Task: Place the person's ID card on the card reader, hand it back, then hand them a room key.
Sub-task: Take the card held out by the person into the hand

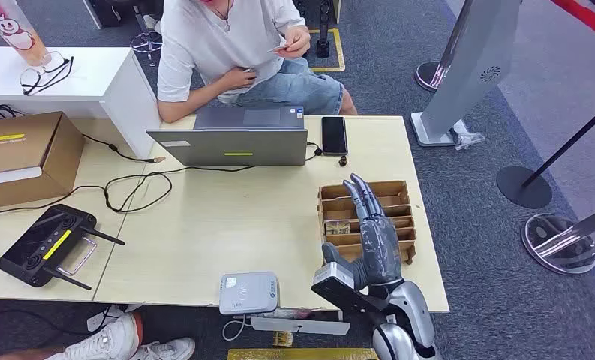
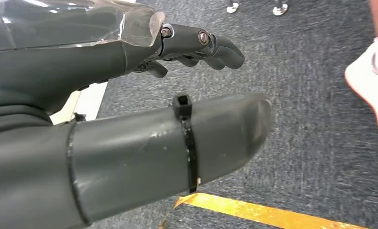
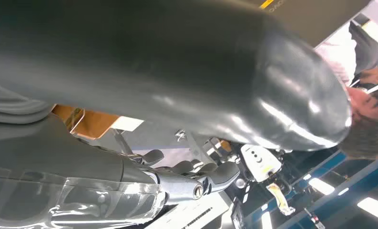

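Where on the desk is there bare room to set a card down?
Bare wood lies between the laptop and the card reader, left of the right hand. It is crowded at the wooden card tray and by the cables near the black controller.

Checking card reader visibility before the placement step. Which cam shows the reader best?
Head view. The white card reader lies in full, unobstructed, at the near edge of the table, left of the raised right hand. In the left wrist view I see carpet, in the right wrist view clutter behind the thumb, and cannot pick out a reader.
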Controlling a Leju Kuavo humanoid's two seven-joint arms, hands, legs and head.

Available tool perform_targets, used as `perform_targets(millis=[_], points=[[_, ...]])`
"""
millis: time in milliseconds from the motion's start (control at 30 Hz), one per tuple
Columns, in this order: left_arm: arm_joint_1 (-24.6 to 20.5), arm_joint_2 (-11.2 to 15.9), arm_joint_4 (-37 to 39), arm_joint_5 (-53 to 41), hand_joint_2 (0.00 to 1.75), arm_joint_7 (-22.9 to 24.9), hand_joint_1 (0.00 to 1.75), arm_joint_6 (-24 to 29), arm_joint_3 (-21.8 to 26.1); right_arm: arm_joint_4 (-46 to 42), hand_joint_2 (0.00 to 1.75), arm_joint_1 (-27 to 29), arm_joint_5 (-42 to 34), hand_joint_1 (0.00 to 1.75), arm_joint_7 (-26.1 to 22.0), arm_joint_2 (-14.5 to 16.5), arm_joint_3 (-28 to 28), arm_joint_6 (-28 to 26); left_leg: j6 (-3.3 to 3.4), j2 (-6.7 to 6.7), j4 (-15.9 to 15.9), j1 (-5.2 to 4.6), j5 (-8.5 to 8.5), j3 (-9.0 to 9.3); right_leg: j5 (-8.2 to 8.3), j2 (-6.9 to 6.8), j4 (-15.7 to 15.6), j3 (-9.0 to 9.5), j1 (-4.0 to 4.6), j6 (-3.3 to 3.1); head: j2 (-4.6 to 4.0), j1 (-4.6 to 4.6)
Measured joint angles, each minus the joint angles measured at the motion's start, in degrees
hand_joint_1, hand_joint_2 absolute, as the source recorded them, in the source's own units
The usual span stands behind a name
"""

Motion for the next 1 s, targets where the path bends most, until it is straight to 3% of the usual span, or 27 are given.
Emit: perform_targets(millis=[400, 1000], points=[[0.2, -0.7, 0.0, -0.6, 0.00, -0.6, 0.00, -0.1, 0.0, -4.4, 0.00, 1.3, 1.2, 0.00, 1.8, -0.3, -1.3, 1.4, 0.00, 0.00, 0.0, 0.00, 0.00, 0.00, 0.00, 0.00, 0.0, 0.00, 0.00, 0.00, 0.00, 0.00], [0.2, -0.7, 0.0, 1.2, 0.00, -3.8, 0.00, 1.3, 0.5, -4.4, 0.00, 3.3, 2.8, 0.00, -1.1, -0.4, -1.3, 1.5, 0.00, 0.00, 0.0, 0.00, -0.01, -0.01, -0.03, 0.00, 0.0, 0.01, 0.00, -0.01, 0.00, 0.00]])
